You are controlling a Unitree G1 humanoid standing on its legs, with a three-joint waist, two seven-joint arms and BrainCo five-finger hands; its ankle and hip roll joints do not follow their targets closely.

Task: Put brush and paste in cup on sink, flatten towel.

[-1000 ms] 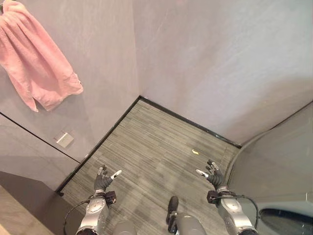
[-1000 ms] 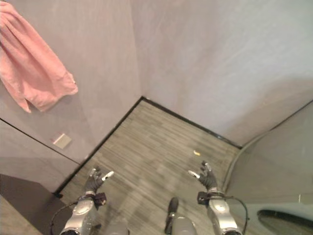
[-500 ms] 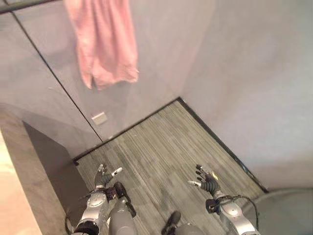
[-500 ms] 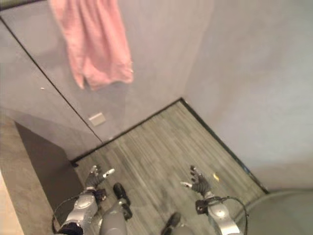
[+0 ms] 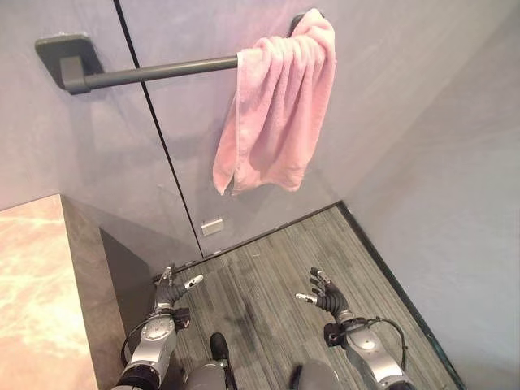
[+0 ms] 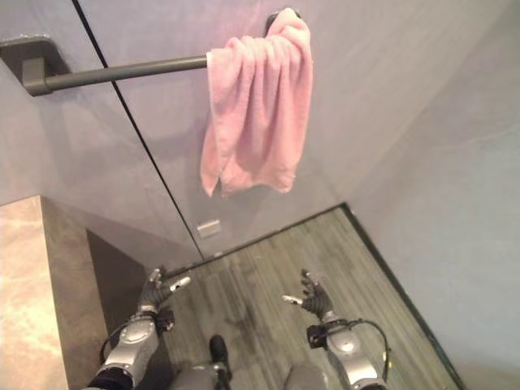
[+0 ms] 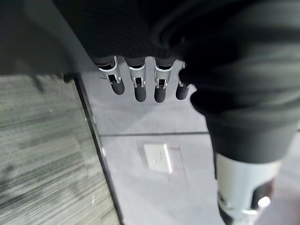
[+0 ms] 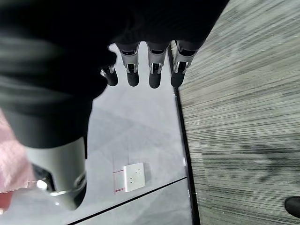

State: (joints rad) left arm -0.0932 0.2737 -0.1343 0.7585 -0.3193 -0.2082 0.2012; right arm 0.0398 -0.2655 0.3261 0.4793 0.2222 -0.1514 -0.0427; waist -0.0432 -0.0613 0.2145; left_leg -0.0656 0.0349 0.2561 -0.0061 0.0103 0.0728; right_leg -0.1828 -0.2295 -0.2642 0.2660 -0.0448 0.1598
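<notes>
Leftmost, a pale marble-patterned counter top [image 5: 32,301] is seen at the edge of the view, its dark side panel dropping to the floor. Just beside that panel the left hand [image 5: 170,288] is held low over the grey striped plank floor [image 5: 268,292], its fingers relaxed and spread with nothing in them. Above, a dark grey metal towel rail [image 5: 154,71] runs horizontally across the grey wall, fixed at its left end by a block-shaped bracket. Toward the rail's right end the pink terry towel [image 5: 276,114] is draped, bunched into folds, with its long axis hanging downward and its lower hem uneven. Below it a small white wall outlet [image 5: 212,227] is set near the skirting. Further right the right hand [image 5: 323,294] is held at about the same low height, likewise spread and empty.

The towel lies well above and ahead of both hands, roughly between them but slightly nearer the right one, so a long upward reach is judged necessary. Open room is available in front of the towel; the counter hems in the left arm, and the right wall closes the other side. No brush, paste or cup can be made out.
</notes>
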